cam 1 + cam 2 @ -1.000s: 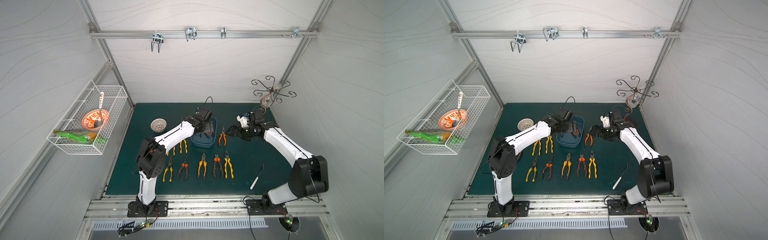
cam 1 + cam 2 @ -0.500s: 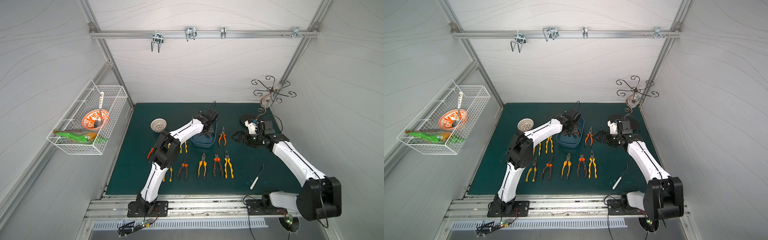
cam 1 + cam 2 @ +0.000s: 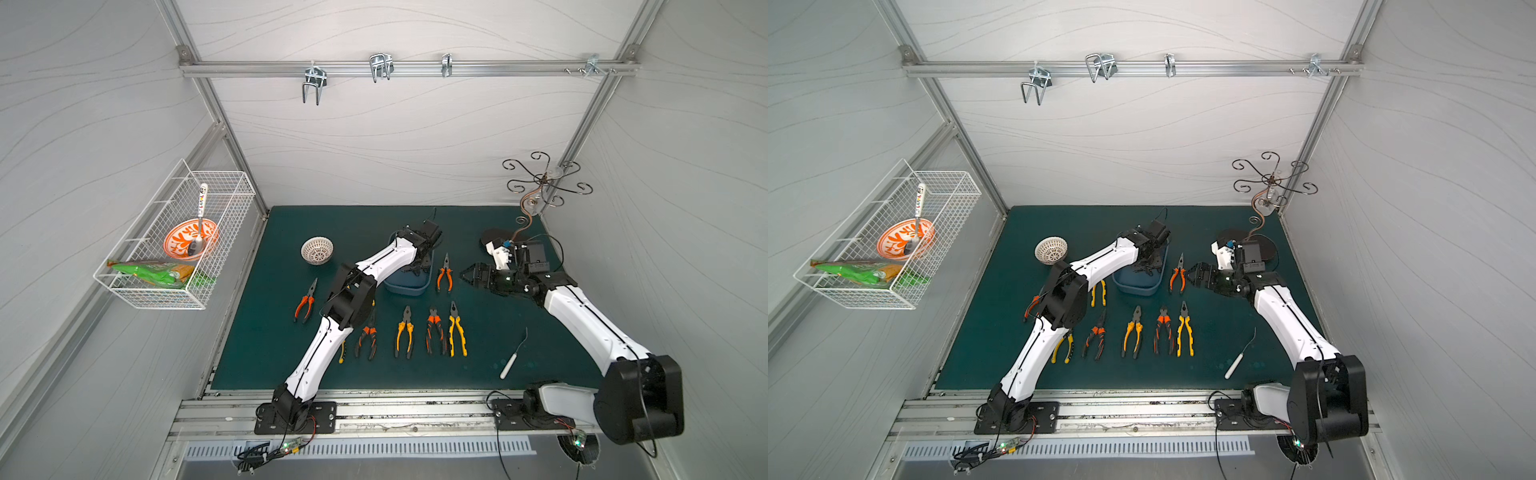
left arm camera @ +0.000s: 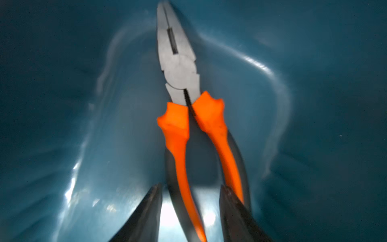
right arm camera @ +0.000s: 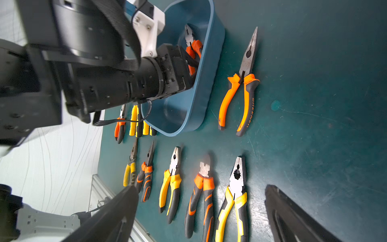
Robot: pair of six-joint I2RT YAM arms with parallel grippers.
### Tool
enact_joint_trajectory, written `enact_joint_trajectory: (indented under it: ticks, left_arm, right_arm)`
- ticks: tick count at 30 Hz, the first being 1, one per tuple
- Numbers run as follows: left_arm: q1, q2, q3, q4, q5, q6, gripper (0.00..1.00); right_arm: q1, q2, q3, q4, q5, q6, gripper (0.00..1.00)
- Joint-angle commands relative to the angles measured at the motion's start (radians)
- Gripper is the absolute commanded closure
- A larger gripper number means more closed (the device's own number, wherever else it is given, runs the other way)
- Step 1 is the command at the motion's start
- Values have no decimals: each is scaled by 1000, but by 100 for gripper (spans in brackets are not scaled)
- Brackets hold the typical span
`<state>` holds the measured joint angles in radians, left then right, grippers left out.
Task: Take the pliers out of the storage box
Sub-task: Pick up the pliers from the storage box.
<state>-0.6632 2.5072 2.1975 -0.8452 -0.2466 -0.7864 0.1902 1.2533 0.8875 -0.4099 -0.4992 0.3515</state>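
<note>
we see the left gripper (image 4: 190, 186) inside the storage box (image 4: 272, 73), narrow around the orange-handled pliers (image 4: 178, 69); gripping, we cannot tell. right gripper (image 5: 201, 188) hangs spread wide.

1 pliers (image 4: 180, 69) lies in the storage box (image 5: 207, 88); 9 lie beside and before it.
</note>
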Motion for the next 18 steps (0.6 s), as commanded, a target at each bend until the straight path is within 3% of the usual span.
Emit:
enact_joint_trajectory:
  ticks: [1,4,9,13,18]
  left_arm:
    - [11,41,42,-39,1,4,55]
    - [11,54,51,-49,7,16,69]
    - [14,47,41,-43,28,13,100]
    - [14,-19,-9,-4,29,49,100]
    - [21,-202,-166,91,-4,111,100]
  right_arm:
    - [0,1,13,8,-4,7,1]
    - [-1,4,14,3,1,8,1]
    - [-1,8,19,6,-9,15,1]
    - [-1,3,24,8,-23,24,1]
    - [0,0,34,12,-54,45,1]
